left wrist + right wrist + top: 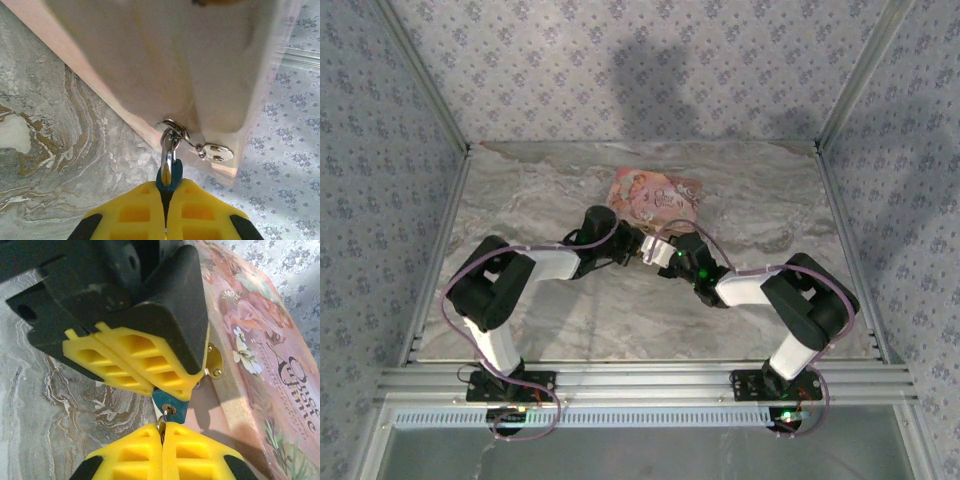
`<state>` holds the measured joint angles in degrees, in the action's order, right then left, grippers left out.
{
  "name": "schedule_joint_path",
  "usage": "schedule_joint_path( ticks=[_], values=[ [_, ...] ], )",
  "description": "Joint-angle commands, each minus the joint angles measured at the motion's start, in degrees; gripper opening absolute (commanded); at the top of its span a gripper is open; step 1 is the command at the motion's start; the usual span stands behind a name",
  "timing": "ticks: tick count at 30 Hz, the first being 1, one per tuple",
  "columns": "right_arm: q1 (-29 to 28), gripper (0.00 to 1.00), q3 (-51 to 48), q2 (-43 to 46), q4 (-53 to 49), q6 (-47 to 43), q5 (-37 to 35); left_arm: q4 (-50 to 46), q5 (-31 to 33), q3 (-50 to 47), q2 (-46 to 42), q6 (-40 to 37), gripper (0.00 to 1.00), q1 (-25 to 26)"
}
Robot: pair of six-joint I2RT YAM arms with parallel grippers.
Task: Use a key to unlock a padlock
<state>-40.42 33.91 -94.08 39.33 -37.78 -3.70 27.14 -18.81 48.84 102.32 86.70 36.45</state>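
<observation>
The right gripper [163, 440] sits nearest in its wrist view, its yellow fingers pressed together on a small silvery key [161, 426]. The key's tip is at the brass keyhole in the bottom face of the blue padlock [170, 407]. Whether it is inside, I cannot tell.

Just beyond, the left gripper [167, 390] reaches in from 11 o'clock and pinches the padlock body between its yellow fingers. In the left wrist view the same gripper [167, 192] clamps the blue body [168, 177]. From it the silvery shackle [170, 145] runs toward 12 o'clock and hooks through a metal loop on the box's edge. A small hasp plate [217, 152] lies just beside the loop at 3 o'clock.

Seen from above, both grippers meet at the middle of the marbled tabletop [570, 320]. The pink cartoon-printed box [655, 195] lies at their 12 o'clock, touching the padlock.
</observation>
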Motion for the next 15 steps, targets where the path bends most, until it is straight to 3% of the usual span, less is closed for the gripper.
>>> schedule_joint_path(
  ticks=[1, 15],
  values=[
    [0.4, 0.0, 1.5, 0.1, 3.9, 6.9, -1.8, 2.0, -1.8, 1.4, -2.7, 0.6, 0.0, 0.6],
    [0.8, 0.0, 1.9, -1.6, 6.9, 29.8, 1.2, 1.9, -1.4, 1.3, -2.2, 0.5, 0.0, 1.0]
  ],
)
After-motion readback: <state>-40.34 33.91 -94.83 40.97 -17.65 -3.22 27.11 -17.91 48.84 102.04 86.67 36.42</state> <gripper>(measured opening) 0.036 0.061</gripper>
